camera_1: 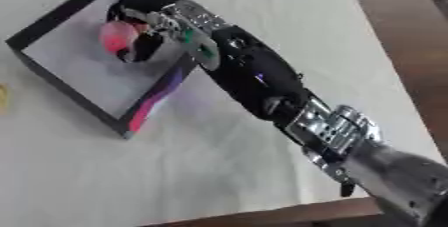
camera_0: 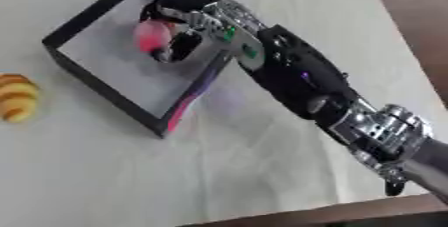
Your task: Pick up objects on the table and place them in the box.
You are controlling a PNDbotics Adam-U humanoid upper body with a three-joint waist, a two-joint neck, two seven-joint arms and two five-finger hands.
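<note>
I see my right robot hand [camera_0: 179, 28] curled round a round pink object [camera_0: 151, 36] over the black-walled shallow box [camera_0: 96, 78] — a striped yellow-orange piece [camera_0: 17, 97] lies left of it on the white-clothed desk [camera_0: 262, 171].

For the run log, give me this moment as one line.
right hand: over box, fingers curled round pink object | left hand: not in view | pastry: on table, left of box | stage: placing

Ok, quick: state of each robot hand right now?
Right robot hand: shut on a pink object, over the box.
Left robot hand: not in view.
</note>
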